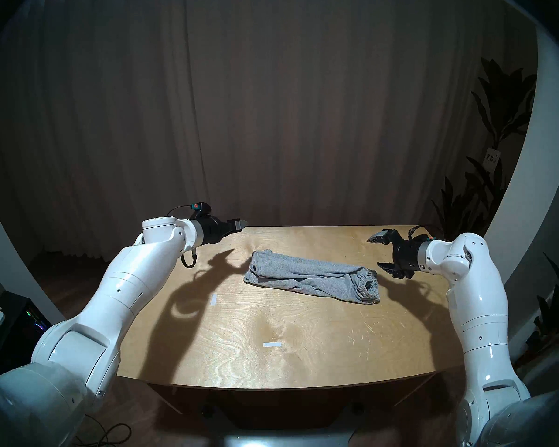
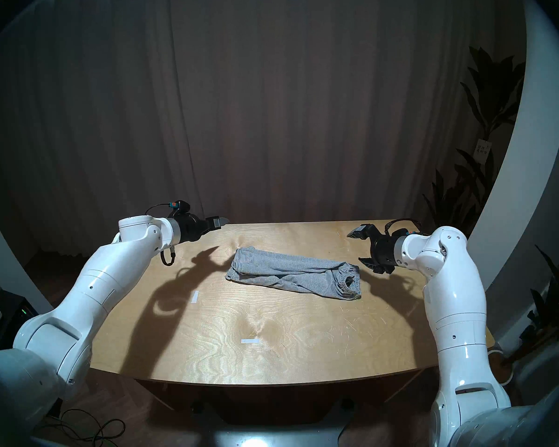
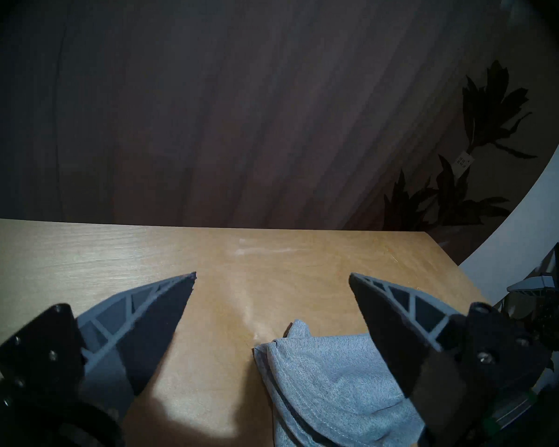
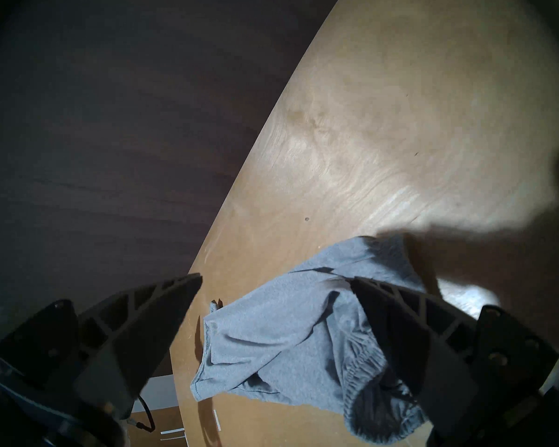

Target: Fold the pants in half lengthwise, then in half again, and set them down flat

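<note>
The heather-grey pants (image 1: 310,277) lie on the wooden table (image 1: 304,333) as a long, narrow, wrinkled strip. The gathered waistband (image 1: 367,286) is at the right end and the leg hems at the left end. They also show in the other head view (image 2: 291,275). My left gripper (image 1: 241,224) is open and empty, above the table's far left corner, apart from the hem end (image 3: 329,382). My right gripper (image 1: 376,252) is open and empty, just right of the waistband, which shows in its wrist view (image 4: 365,372). Neither gripper touches the cloth.
Two small white tape marks (image 1: 214,300) (image 1: 271,344) lie on the table. A dark curtain hangs behind the far edge. Potted plants (image 1: 497,114) stand at the right. A dark box (image 1: 17,320) sits on the floor at the left.
</note>
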Controlling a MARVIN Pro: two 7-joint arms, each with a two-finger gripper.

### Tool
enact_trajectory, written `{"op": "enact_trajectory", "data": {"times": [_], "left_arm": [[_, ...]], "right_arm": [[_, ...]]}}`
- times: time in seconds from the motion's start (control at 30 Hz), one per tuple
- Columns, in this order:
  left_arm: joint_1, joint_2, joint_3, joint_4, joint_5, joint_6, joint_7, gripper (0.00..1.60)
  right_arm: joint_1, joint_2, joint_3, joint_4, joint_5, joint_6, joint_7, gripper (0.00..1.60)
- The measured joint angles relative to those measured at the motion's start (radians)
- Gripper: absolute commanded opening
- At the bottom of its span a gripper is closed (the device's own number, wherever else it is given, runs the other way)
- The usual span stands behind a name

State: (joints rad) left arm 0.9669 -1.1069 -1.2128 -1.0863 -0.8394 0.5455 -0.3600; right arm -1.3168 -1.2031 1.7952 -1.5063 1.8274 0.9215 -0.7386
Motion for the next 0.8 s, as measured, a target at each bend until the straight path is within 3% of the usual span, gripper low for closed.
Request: {"op": "enact_trajectory", "data": {"times": [0.33,0.8], "left_arm": [[0.116,0.052,-0.064,-0.120,-0.047,-0.005,-0.012,1.60],[0.303,0.082,-0.170,-0.300,-0.117,-0.028,0.039,1.60]], "right_arm": [[-0.115,0.029,0.098,-0.082,0.064,0.033,-0.090,1.60],[-0.281,-0.001,0.137,-0.206,0.198,0.039,-0.132,1.60]]}}
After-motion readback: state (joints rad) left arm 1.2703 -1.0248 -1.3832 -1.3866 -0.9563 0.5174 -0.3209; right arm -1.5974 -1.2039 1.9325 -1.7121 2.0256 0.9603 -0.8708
